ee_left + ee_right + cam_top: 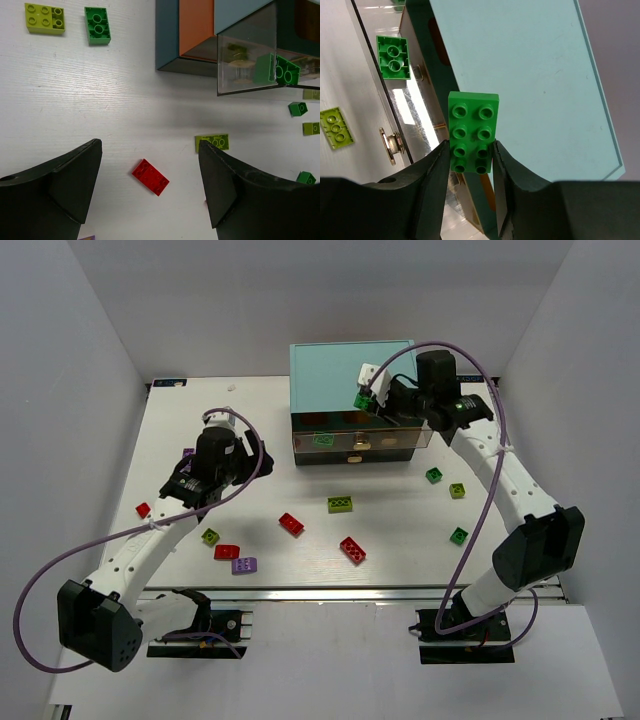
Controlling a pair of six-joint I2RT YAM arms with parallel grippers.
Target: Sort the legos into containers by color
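Observation:
My right gripper (366, 397) (470, 155) is shut on a dark green lego (472, 132) and holds it above the front edge of the cabinet's teal top (345, 365) (530, 75). The top see-through drawer (400, 435) (245, 65) is pulled out and holds one green lego (323, 439) (393, 57) (287, 70). My left gripper (195, 490) (150, 150) is open and empty, high over the table, with a red lego (150, 176) (291, 524) below the gap between its fingers.
Loose on the table are red legos (352, 549) (226, 552) (143, 509), yellow-green ones (340, 504) (210, 536) (457, 490), green ones (433, 475) (458, 535) and two purple ones (243, 565). A yellow-green (45, 17) and a green lego (97, 25) lie left of the cabinet.

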